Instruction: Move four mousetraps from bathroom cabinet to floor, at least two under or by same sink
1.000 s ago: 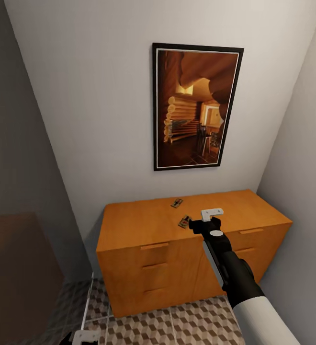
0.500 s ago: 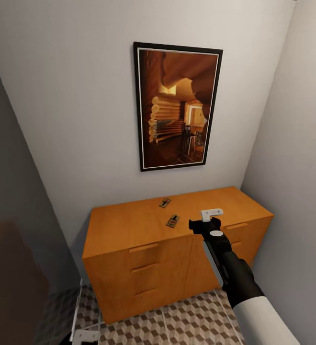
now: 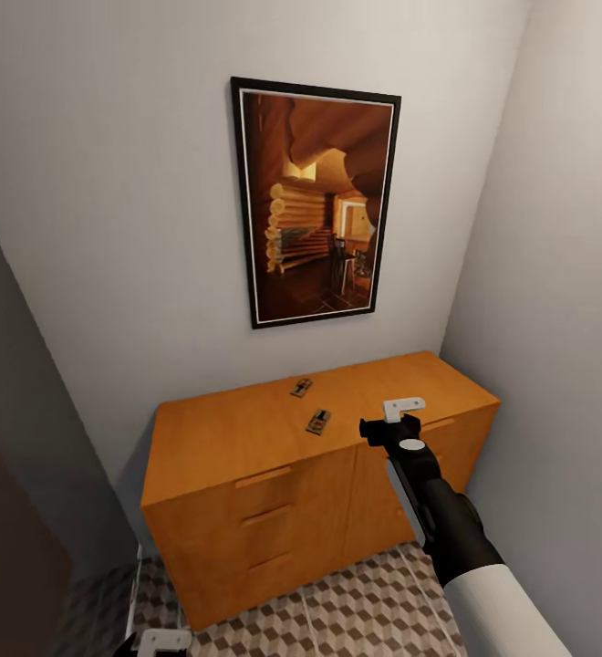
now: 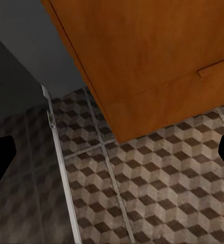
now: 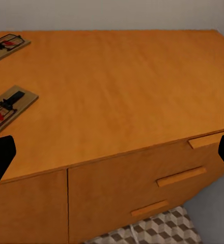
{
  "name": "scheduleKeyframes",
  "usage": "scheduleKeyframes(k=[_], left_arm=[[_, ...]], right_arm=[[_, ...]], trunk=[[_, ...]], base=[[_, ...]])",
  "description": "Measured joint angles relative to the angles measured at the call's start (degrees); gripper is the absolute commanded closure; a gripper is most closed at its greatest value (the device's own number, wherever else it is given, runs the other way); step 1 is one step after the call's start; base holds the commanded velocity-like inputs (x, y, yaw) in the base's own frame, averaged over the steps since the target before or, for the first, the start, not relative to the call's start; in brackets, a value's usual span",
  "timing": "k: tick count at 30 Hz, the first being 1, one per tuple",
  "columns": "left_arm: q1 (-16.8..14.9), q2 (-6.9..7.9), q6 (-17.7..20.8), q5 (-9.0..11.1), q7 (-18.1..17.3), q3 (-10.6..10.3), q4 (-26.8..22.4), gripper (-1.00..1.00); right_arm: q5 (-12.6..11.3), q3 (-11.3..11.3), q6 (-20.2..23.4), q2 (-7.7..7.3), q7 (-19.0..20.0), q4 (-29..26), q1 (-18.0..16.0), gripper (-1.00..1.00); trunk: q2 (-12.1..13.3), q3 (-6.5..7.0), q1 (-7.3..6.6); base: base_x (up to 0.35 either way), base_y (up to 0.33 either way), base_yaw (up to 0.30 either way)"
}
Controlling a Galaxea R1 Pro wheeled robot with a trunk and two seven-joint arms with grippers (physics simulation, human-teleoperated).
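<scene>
So two mousetraps [image 3: 317,422] [image 3: 301,388] sit on the cabinet [image 3: 246,429], around 10 o'clock from the right gripper [image 3: 403,408], whose fingers are spread wide, holding nothing.

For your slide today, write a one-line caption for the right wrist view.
Right gripper open above the cabinet, two mousetraps lying on its top.

Two mousetraps [image 3: 317,422] [image 3: 301,388], one cabinet [image 3: 246,433]

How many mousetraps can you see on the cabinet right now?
2. Both lie on the cabinet top: one mousetrap nearer the wall, the other mousetrap nearer the front edge, left of the right gripper. Any others may be out of view.
</scene>
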Motion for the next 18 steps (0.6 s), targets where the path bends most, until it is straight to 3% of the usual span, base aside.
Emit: scheduleKeyframes(k=[18], left_arm=[[0.0,0.0,0.0,0.0,0.0,0.0,0.0,-1.0]], right_arm=[[0.1,0.1,0.3,0.55,-0.2,0.1,0.0,-1.0]], trunk=[[0.0,0.0,0.0]], base=[[0.001,0.026,-0.004]])
